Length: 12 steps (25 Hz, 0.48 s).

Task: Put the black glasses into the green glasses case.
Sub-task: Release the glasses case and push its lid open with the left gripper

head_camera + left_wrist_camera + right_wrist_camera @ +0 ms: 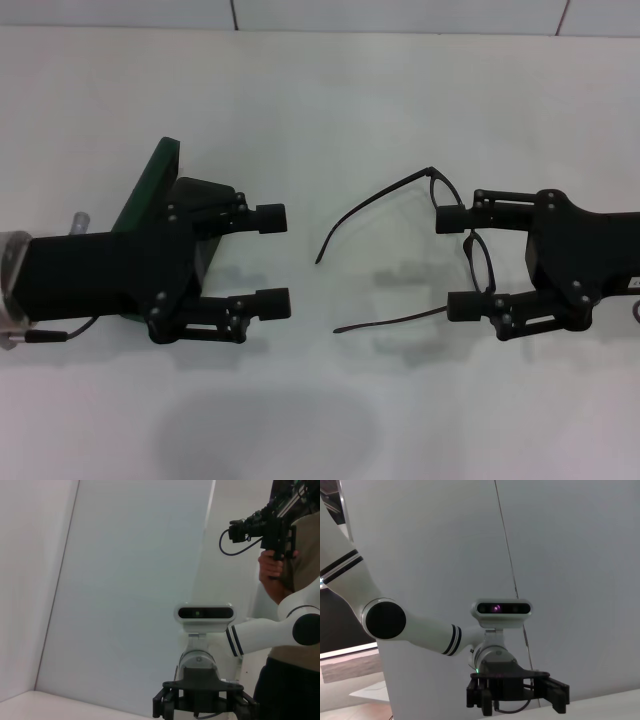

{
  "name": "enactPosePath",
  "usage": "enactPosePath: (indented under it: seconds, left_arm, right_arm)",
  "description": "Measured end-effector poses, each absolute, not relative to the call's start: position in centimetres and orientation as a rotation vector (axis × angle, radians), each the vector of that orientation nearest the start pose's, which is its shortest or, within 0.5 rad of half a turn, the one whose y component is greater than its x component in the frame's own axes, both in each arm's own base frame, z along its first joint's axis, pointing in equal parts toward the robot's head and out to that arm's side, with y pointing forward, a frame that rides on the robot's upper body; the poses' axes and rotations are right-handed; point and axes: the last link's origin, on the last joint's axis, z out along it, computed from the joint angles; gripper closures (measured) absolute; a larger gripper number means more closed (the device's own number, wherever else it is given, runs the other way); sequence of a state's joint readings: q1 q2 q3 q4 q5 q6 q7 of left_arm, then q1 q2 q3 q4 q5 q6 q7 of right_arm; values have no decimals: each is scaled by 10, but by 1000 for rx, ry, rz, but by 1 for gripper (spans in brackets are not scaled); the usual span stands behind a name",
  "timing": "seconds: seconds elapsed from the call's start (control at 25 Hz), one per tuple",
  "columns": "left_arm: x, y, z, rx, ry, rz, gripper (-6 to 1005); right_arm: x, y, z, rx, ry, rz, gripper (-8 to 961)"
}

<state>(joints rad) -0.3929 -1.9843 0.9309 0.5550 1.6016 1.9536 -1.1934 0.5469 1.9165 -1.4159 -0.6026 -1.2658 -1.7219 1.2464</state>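
Head view first: the white bench [330,90] fills nearly everything before me, and both my arms reach in over it from the sides, pointing at each other.

On my left, the left gripper [272,260] hovers with its jaws spread wide and nothing between them. Its black body covers most of the green glasses case [150,185]; only a slanted dark green edge shows behind it, so I cannot tell from here whether the lid is up or down.

On my right, the right gripper [458,262] also has its jaws wide. The black glasses [440,195] lie on the bench well below that gripper's tips, their front frame beneath the two open fingers, the temple arms unfolded and stretching toward the middle of the bench. No finger touches the frame. The glasses lie well apart from the case, with bare bench between them.

The wrist views each show the opposite arm's gripper and wrist camera, and neither shows the glasses or the case.
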Motion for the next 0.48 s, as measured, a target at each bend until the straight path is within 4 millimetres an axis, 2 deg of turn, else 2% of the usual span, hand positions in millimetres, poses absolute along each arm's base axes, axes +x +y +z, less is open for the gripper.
enactPosePath:
  seconds: [0.48]
  left_arm:
    - [-253,260,28,-2828,-347,-1257,139]
  right_arm:
    - [194,307,2,-3017,163,1128,112]
